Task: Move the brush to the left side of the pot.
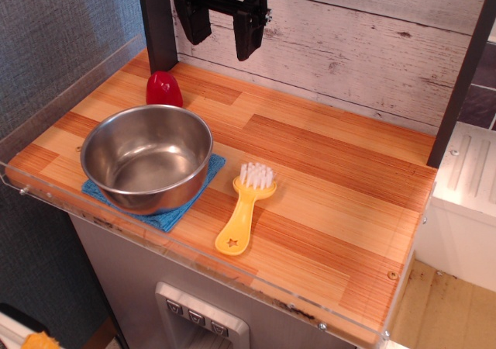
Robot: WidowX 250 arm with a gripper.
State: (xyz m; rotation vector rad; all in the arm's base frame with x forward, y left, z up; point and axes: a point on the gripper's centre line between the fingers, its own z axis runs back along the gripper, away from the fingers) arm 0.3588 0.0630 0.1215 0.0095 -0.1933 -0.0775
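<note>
The yellow brush lies flat on the wooden tabletop, just right of the pot, white bristles pointing away and the star-cutout handle end toward the front edge. The shiny steel pot stands at the front left on a blue cloth. My black gripper hangs open and empty high above the back of the table, well behind and above both the pot and the brush.
A small red object sits just behind the pot. A dark post stands at the back left and another at the right. A clear plastic rim runs along the table's front and right edges.
</note>
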